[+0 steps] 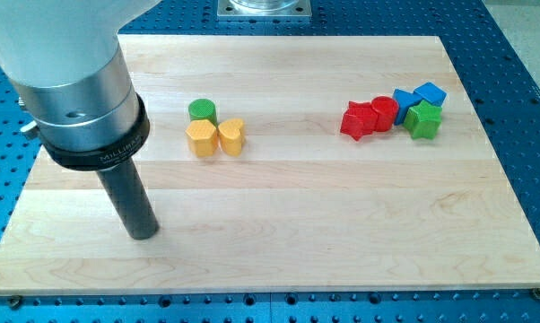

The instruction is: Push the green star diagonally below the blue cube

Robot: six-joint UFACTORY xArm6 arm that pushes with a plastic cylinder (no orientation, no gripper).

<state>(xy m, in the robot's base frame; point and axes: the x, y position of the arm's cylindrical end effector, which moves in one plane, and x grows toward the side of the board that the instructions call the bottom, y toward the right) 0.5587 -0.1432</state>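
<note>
Nearest the lens, my tip (143, 233), a bare rod with no pincer, stands far left of the green star (423, 119), which seems to touch the blue cube (430, 94); careless pushing could drag that cube along.

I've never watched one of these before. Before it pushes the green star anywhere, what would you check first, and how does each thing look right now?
1. Small green star-shaped block in view: ok.
2. Blue cube block in view: ok.
3. Star already diagonally below cube: cannot tell; it touches the cube's lower edge.
4. My tip beside the star: not ok, it sits far toward the view's left.
5. Star free of neighbours: not ok, red cylinder block sits close.
</note>
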